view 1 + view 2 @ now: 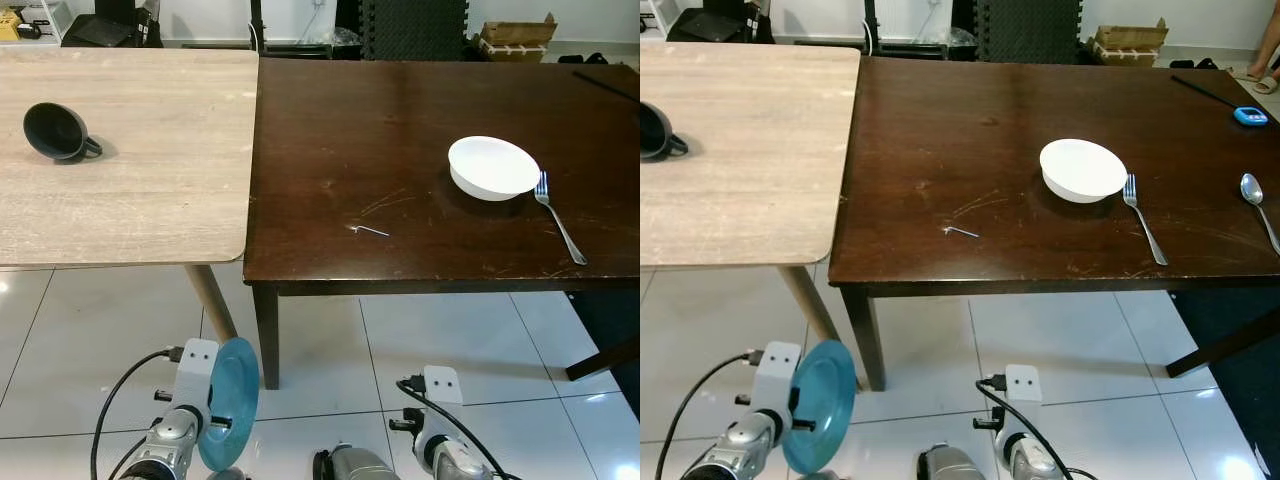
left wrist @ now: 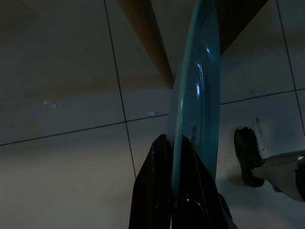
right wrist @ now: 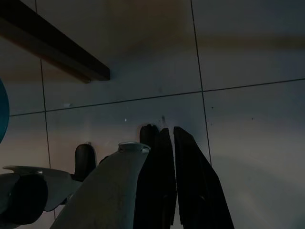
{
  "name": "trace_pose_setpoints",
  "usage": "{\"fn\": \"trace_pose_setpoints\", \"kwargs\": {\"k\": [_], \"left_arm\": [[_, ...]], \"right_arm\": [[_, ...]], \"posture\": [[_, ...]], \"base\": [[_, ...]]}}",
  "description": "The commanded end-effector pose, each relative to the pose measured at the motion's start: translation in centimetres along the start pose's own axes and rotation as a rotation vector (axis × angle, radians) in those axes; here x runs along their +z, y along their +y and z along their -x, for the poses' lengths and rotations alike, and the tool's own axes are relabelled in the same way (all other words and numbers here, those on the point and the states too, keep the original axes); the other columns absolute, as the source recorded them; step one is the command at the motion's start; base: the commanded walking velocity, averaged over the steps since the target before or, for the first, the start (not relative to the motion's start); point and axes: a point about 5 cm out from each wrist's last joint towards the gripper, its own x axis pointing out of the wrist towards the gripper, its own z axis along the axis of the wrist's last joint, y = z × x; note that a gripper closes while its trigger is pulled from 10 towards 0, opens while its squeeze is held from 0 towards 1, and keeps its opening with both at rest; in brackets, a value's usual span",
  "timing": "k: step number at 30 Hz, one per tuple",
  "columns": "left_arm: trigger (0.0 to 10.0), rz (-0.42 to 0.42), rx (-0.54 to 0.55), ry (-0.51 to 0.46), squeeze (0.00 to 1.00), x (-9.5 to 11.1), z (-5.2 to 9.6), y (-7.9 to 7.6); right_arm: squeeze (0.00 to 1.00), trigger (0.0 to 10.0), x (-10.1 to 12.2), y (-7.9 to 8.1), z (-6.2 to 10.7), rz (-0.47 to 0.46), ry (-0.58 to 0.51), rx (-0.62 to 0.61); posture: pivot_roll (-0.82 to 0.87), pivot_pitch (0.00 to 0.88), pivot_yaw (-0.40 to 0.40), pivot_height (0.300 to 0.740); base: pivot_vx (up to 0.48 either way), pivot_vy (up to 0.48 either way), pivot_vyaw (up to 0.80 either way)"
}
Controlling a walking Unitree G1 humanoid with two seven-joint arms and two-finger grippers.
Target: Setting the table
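- A teal plate, thin, glossy and round, is held on edge at the lower left of the frame, low over the tiled floor, not yet on any table.
- The left gripper is clamped on its rim; the right gripper hangs idle with fingers nearly together.
- Already laid on the scratched dark wooden table, at right: a smooth white bowl, a metal fork just beside it, and a spoon further right.
- A black mug lies tipped on the pale wood-grain table, upper left; plate and mug are judged still to be placed.

Silver arms with white boxy wrist modules (black cables looping off), long black fingers
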Motion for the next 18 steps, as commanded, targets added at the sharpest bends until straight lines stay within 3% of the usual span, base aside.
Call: {"fn": "trace_pose_setpoints", "kwargs": {"k": [1,18], "left_arm": [[10.0,-0.007,0.002,0.044,0.00,-1.25,0.28,0.07],[10.0,-0.009,0.000,0.040,0.00,-0.78,0.10,-0.27]], "right_arm": [[0.00,10.0,-0.30,0.01,0.05,-0.004,0.015,-0.005],[0.00,10.0,-0.44,-0.48,0.17,0.000,0.023,-0.018]], "posture": [[0.06,0.041,0.007,0.740],[0.05,0.052,0.008,0.740]], "base": [[0.000,0.000,0.00],[0.000,0.000,0.00]]}}
